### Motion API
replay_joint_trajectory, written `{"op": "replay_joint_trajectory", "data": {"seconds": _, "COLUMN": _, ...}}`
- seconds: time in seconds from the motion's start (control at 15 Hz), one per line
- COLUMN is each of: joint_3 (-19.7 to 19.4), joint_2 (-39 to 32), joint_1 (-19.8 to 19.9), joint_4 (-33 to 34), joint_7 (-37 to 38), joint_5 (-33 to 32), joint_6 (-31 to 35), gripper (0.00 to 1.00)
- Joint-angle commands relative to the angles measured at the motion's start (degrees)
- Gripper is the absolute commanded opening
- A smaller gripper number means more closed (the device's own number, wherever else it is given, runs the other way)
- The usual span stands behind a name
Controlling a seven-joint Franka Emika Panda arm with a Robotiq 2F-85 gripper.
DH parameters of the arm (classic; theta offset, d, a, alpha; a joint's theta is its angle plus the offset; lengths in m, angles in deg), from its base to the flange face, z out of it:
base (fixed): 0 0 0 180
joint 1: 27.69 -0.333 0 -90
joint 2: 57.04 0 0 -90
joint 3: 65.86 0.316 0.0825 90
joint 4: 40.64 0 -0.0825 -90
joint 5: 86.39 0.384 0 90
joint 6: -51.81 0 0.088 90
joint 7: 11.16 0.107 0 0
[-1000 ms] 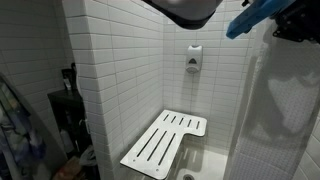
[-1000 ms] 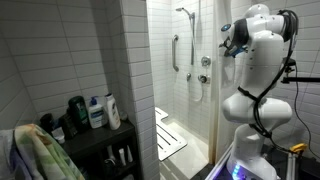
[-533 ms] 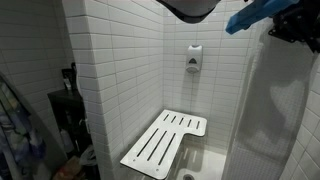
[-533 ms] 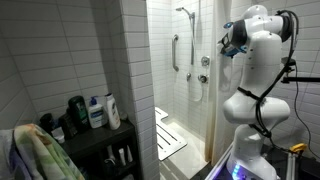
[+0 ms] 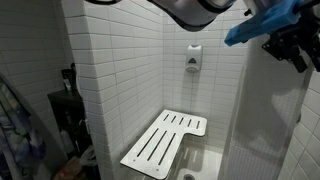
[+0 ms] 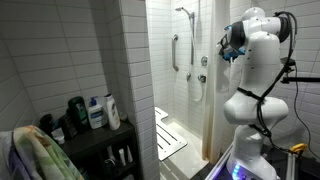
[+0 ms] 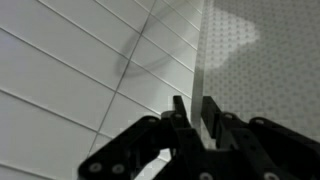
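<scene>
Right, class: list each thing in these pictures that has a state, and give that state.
shower curtain: hanging, partly drawn
fingers: slightly apart, astride the shower curtain's edge
shower seat: folded down
bottles: upright on the shelf

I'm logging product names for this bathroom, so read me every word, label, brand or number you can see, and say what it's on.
Bottles: labels are there, but too small and blurred to read.
Soap dispenser: only a dark mark, unreadable.
Shower curtain: dot pattern only, no text.
Nothing in these pictures can be read as text.
</scene>
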Motion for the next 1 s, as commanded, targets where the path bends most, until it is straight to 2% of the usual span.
{"op": "replay_joint_trajectory", "data": {"seconds": 0.0, "joint_3": -2.38, "joint_2": 0.22, "joint_1": -2.43, "joint_4": -1.78, "joint_7": -0.72, "joint_5": 0.13, "joint_6": 0.11, "gripper": 0.58}}
{"op": "replay_joint_trajectory", "data": {"seconds": 0.13, "joint_3": -2.71, "joint_2": 1.68, "joint_1": -3.45, "joint_4": -4.63, "joint_7": -0.72, "joint_5": -0.51, "joint_6": 1.43, "gripper": 0.72}}
{"op": "replay_joint_trajectory", "data": {"seconds": 0.4, "joint_3": -1.55, "joint_2": 9.24, "joint_1": -7.13, "joint_4": -15.55, "joint_7": -4.20, "joint_5": 1.11, "joint_6": 1.58, "gripper": 0.98}}
{"op": "replay_joint_trajectory", "data": {"seconds": 0.67, "joint_3": -0.08, "joint_2": 17.74, "joint_1": -11.51, "joint_4": -26.29, "joint_7": -3.18, "joint_5": -1.64, "joint_6": 0.93, "gripper": 1.00}}
{"op": "replay_joint_trajectory", "data": {"seconds": 0.93, "joint_3": 3.02, "joint_2": 25.34, "joint_1": -13.92, "joint_4": -34.32, "joint_7": -3.99, "joint_5": -2.14, "joint_6": 0.29, "gripper": 1.00}}
